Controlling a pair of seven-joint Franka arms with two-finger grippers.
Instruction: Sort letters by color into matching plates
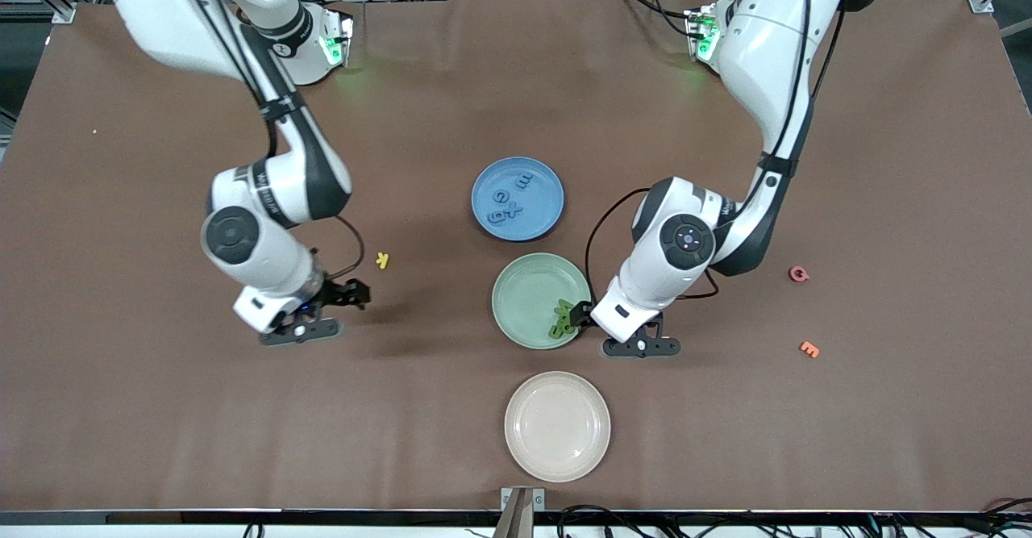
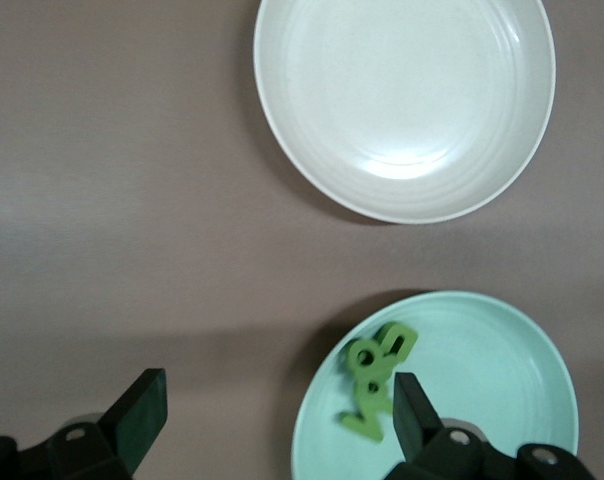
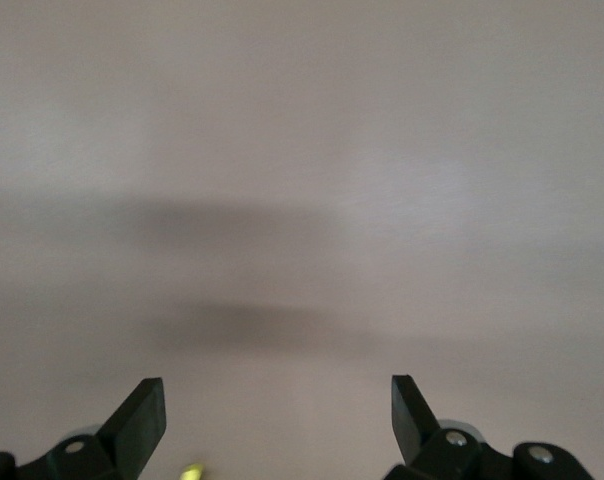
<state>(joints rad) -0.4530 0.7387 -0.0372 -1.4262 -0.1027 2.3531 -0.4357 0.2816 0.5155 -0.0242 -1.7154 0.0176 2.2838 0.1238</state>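
Cream plate [image 1: 557, 426] bare; left gripper [image 2: 272, 425] fingers wide, partly hiding green letters [image 2: 374, 381]; right gripper [image 3: 277, 425] wide

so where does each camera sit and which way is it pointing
Front view: high across the table, facing both arms; shows the blue plate, green plate, cream plate, the left gripper and the right gripper.
Left wrist view: on the left arm, looking down past its open gripper at the cream plate and the green plate's rim.
Right wrist view: on the right arm, looking down past its open gripper at bare table.
Shared: front and left wrist both show the green letters.
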